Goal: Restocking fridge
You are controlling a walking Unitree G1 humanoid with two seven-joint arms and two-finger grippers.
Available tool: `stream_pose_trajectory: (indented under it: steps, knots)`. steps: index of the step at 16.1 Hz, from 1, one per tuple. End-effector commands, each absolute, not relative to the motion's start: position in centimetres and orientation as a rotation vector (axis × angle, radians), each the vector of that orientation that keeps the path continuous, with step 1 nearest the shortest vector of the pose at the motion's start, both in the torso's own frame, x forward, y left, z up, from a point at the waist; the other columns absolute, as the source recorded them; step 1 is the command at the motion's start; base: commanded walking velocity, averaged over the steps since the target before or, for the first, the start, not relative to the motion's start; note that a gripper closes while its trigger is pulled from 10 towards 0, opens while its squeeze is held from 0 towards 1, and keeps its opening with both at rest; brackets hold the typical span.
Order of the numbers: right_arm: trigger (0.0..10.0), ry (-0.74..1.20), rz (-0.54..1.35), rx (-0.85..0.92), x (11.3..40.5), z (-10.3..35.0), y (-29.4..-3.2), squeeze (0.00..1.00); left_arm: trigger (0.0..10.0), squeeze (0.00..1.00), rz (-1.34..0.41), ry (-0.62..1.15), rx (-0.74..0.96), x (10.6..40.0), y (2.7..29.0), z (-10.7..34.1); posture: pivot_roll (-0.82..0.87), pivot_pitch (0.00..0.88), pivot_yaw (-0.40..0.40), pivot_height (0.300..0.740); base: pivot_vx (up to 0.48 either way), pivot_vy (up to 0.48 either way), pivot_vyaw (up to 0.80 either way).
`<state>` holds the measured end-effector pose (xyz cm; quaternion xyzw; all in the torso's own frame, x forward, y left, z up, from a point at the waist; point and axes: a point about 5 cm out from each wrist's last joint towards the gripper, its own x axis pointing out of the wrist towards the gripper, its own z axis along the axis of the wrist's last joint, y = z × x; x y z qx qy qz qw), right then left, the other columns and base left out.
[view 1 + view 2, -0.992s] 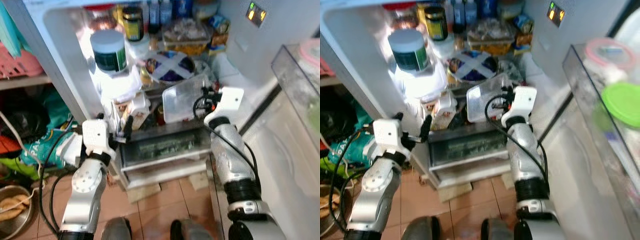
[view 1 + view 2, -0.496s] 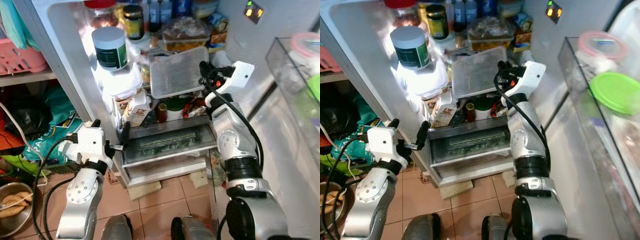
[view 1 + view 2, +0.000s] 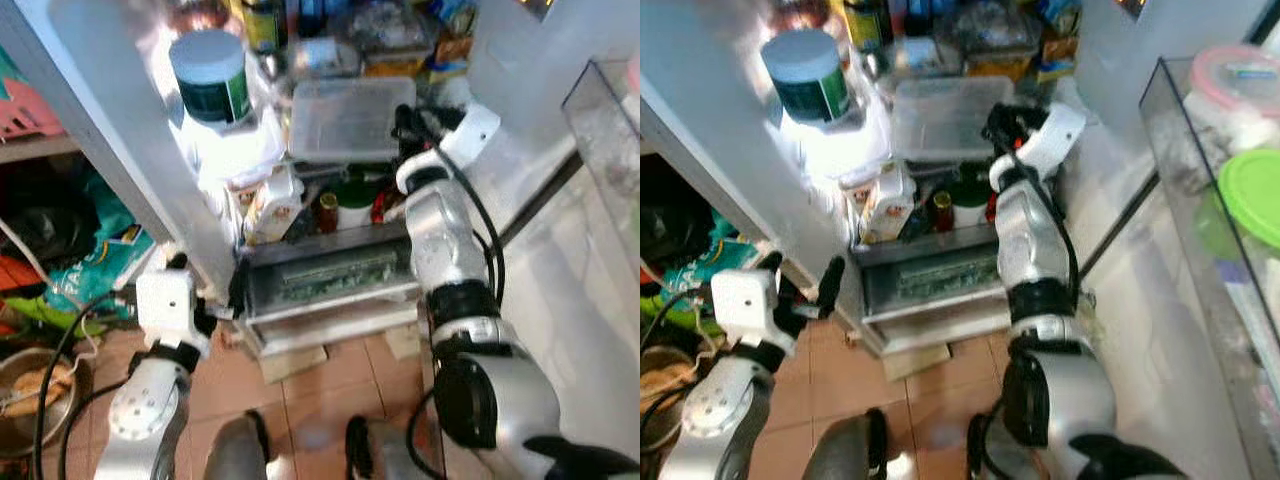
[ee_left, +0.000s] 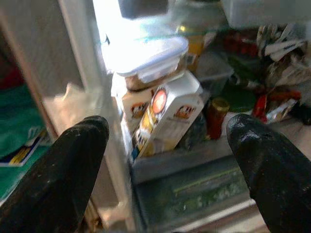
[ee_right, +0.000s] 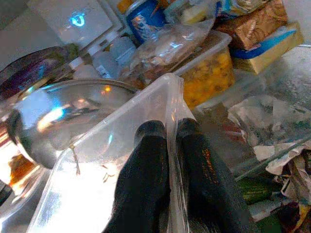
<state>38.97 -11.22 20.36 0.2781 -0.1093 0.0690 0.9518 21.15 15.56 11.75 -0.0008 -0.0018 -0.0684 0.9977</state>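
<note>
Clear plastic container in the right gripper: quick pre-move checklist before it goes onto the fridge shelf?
1. Grip: right gripper pinches the rim of the clear plastic container. Ok.
2. Container attitude: about level over the shelf. Ok.
3. Landing spot: steel bowl lies behind the container; fit cannot tell.
4. Crowding: green-labelled jar and yellow food tub close by. Not ok.
5. Left gripper open, low by the crisper drawer, out of the way. Ok.

Head pair looking steeply down into the open white fridge (image 3: 120,110), sharing both arms. Left wrist facing the slanted white-and-orange carton (image 4: 167,116) from low, near. Right wrist pressed close against the clear plastic box (image 5: 121,145).
</note>
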Motion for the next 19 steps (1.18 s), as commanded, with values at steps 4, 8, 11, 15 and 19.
stream_pose_trajectory:
  steps: [4, 8, 11, 15, 19]
  knots:
    - [10.0, -0.195, 0.01, 0.621, 39.8, 20.5, -11.7, 0.0, 10.0, 0.0, -0.136, 0.026, 0.008, 20.0, 15.6, 12.1, 0.27, 0.285, 0.034, 0.74, 0.0, 0.0, 0.0]
    - [10.0, -0.198, -0.07, 0.692, 40.8, 22.0, -11.4, 0.0, 10.0, 0.0, -0.132, 0.047, 0.006, 19.6, 15.5, 12.1, 0.28, 0.291, 0.036, 0.74, 0.0, 0.0, 0.0]
    - [10.0, -0.207, -0.091, 0.734, 41.2, 23.1, -11.0, 0.0, 10.0, 0.0, -0.131, 0.057, 0.005, 19.5, 15.4, 12.1, 0.28, 0.292, 0.035, 0.74, 0.0, 0.0, 0.0]
    - [10.0, -0.21, -0.128, 0.786, 41.5, 23.9, -11.2, 0.0, 10.0, 0.0, -0.128, 0.063, 0.002, 19.5, 15.3, 12.1, 0.28, 0.292, 0.032, 0.74, 0.0, 0.0, 0.0]
    - [10.0, -0.24, -0.151, 0.768, 41.7, 24.5, -12.5, 0.0, 10.0, 0.0, -0.123, 0.065, 0.003, 19.6, 15.4, 12.1, 0.28, 0.286, 0.028, 0.74, 0.0, 0.0, 0.0]
